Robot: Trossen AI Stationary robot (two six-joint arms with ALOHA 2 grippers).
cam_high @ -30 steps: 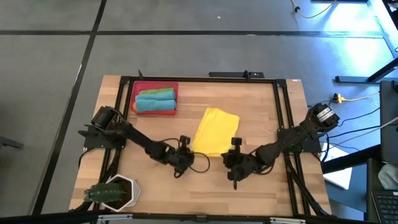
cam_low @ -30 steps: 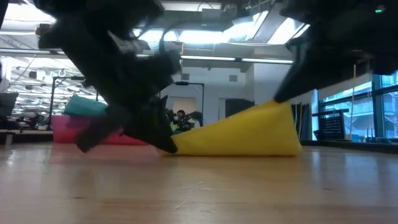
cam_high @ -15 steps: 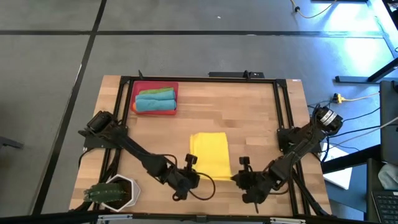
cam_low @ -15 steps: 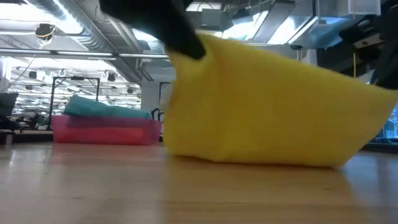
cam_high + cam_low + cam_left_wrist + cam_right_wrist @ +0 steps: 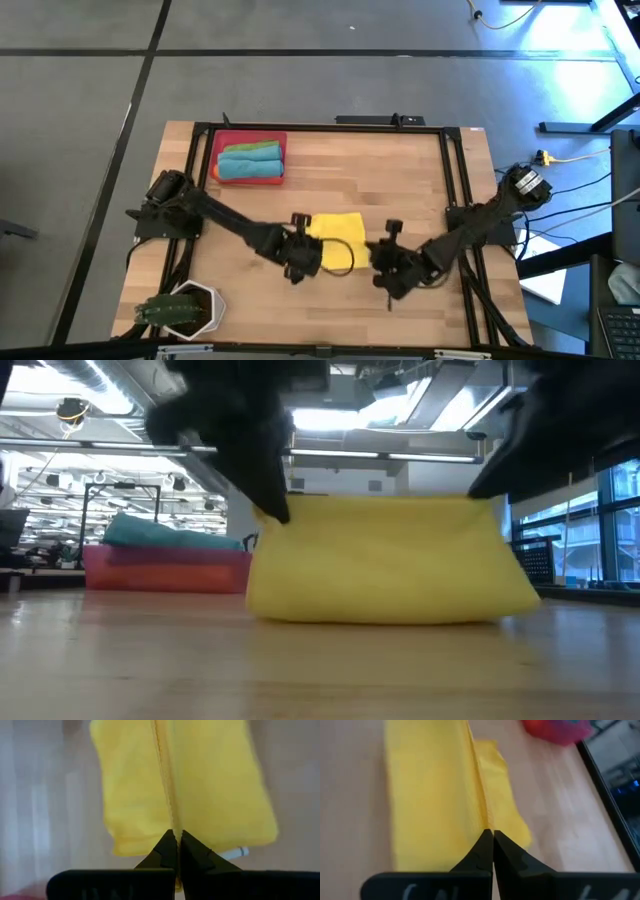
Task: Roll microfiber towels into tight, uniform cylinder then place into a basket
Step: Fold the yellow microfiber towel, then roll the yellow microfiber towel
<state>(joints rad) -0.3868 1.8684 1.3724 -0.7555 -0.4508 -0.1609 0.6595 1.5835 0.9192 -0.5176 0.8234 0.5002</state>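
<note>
With both the left gripper [image 5: 303,262] and right gripper [image 5: 385,270] pinched on near corners of the yellow towel [image 5: 335,240] at mid-table, fold should land evenly, edges aligned, before rolling toward the basket [image 5: 249,159].

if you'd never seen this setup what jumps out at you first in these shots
The yellow towel at the table's middle grabs the eye: the left gripper and right gripper each pinch an end of it, lifting its edge while the rest sags onto the wood. Next comes the red basket at the far left corner, with rolled teal and green towels lying in it.
</note>
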